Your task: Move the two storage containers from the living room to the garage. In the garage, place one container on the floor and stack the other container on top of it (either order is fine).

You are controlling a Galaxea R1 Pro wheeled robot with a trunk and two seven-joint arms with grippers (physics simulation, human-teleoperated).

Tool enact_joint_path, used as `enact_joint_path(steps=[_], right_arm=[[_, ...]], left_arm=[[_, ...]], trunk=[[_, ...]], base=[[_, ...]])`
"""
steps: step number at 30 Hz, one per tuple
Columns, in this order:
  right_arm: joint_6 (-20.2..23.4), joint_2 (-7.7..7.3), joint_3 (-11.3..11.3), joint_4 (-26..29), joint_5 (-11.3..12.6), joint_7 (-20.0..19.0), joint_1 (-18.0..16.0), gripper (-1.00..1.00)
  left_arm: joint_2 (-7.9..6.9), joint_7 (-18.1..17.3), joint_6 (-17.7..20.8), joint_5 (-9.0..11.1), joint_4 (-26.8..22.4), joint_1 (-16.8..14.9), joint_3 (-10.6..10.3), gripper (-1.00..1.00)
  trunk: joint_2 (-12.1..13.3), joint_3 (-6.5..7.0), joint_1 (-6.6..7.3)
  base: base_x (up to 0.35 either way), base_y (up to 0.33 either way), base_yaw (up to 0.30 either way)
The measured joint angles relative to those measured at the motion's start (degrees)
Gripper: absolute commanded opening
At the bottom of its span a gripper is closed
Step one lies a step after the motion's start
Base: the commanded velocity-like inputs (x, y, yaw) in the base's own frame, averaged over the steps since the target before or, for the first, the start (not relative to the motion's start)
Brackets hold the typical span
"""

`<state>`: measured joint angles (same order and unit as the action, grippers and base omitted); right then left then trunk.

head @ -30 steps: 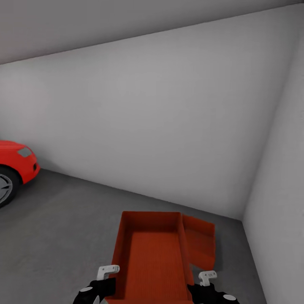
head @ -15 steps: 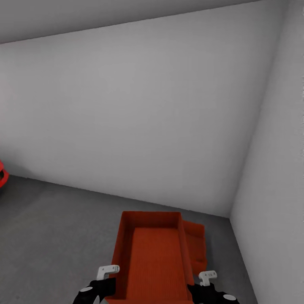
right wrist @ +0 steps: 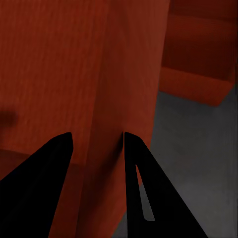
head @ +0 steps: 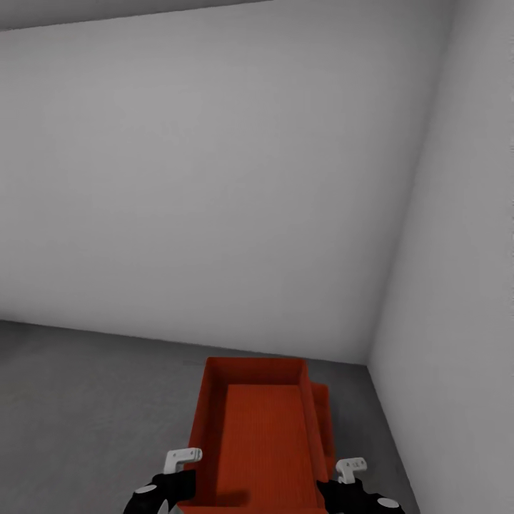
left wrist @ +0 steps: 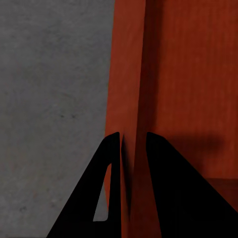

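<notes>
I hold one orange-red storage container [head: 257, 435] low in front of me, open side up and empty. My left gripper [head: 187, 467] is shut on its left wall [left wrist: 130, 74], one finger on each side. The right wall [right wrist: 106, 64] is pinched the same way by my right gripper [head: 337, 477]. The second storage container [head: 323, 421] rests on the dark grey garage floor [head: 86, 400], just beyond and to the right of the held one, mostly hidden behind it. In the right wrist view this second container [right wrist: 198, 54] lies beyond the held wall.
Two pale grey walls meet in a corner [head: 370, 360] close ahead on the right. The side wall [head: 457, 321] runs close along my right arm. Open concrete floor [left wrist: 49, 99] stretches to the left.
The view has swung right and closer to the corner, so the red car has left the picture. The floor container is now more hidden behind the held one. Both grips are unchanged.
</notes>
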<state>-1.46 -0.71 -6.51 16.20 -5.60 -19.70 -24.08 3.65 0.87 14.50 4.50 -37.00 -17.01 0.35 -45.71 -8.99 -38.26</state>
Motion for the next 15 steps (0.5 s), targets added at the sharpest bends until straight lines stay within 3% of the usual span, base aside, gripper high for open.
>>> enact_joint_path(steps=[15], right_arm=[[0.00, 0.02, -0.02, 0.00, -0.01, 0.00, 0.00, -1.00]], left_arm=[[-0.02, 0.00, 0.03, 0.01, -0.03, 0.00, -0.01, -1.00]], trunk=[[0.00, -1.01, 0.00]], base=[[0.325, 0.000, -0.212]])
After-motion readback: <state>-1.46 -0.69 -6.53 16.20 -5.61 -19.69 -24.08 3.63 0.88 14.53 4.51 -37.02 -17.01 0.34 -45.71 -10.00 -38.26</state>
